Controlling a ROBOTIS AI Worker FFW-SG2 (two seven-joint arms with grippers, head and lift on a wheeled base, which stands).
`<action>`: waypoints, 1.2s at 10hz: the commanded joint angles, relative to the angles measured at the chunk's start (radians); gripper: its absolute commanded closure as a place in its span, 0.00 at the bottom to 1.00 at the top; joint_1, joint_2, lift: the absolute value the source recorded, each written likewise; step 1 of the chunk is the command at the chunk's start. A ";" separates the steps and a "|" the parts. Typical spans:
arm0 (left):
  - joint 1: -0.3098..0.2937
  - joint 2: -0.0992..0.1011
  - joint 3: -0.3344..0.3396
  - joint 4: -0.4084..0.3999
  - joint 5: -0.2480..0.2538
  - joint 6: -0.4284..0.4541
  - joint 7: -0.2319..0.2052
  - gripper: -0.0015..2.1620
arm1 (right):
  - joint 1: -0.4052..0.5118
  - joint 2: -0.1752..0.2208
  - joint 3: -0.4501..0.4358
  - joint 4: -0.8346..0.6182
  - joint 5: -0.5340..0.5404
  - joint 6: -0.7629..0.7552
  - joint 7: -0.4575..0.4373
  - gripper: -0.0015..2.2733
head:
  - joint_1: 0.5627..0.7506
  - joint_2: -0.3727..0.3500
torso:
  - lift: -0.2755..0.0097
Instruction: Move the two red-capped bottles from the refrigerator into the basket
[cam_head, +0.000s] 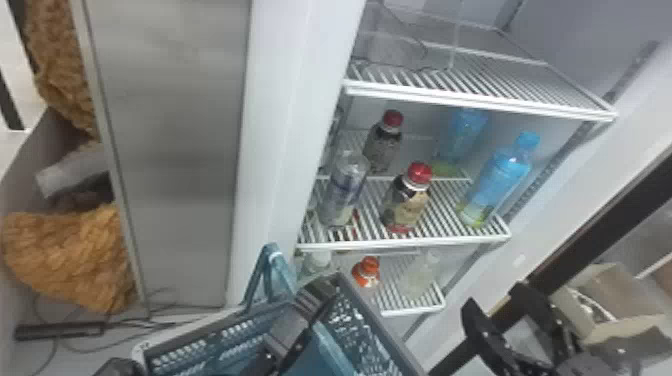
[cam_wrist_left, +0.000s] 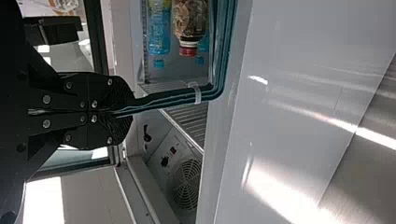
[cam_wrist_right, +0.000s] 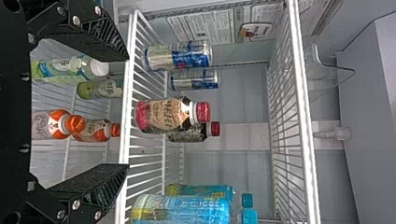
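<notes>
with my left gripper (cam_head: 316, 295) i pinch the handle (cam_head: 283, 274) of the basket (cam_head: 374, 320); my right gripper (cam_head: 494, 295), right of the basket, has its fingers spread. the nearer red-capped bottle (cam_head: 406, 204) and the farther red-capped bottle (cam_head: 383, 146) stand inside the refrigerator (cam_head: 280, 120), beyond the basket.

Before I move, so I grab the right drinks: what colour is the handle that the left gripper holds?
Blue-green; the handle shows best in the left wrist view.

Setting: type uncertain, shop-like. Open fridge (cam_head: 285, 95), wire shelves (cam_head: 480, 104) carrying drinks bottles (cam_head: 406, 200) and cans (cam_wrist_right: 177, 55), as in a shop cooler; shopping basket (cam_head: 382, 324) before it. Loose cables (cam_head: 160, 325) and a carton (cam_head: 607, 296) nearby would equally fit a lab.
</notes>
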 joint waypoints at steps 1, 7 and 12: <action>0.000 0.000 0.000 0.000 0.000 0.002 0.000 0.56 | -0.004 -0.003 0.000 0.001 0.000 0.001 0.000 0.09 | 0.70 0.03 | 0.97; 0.000 0.000 0.000 0.000 0.000 0.000 0.000 0.56 | -0.026 -0.002 0.000 0.018 -0.002 0.008 -0.001 0.09 | 0.70 0.03 | 0.97; -0.002 -0.002 -0.002 0.002 0.002 0.000 0.000 0.56 | -0.151 0.009 0.000 0.065 0.057 0.055 -0.014 0.09 | 0.70 0.03 | 0.97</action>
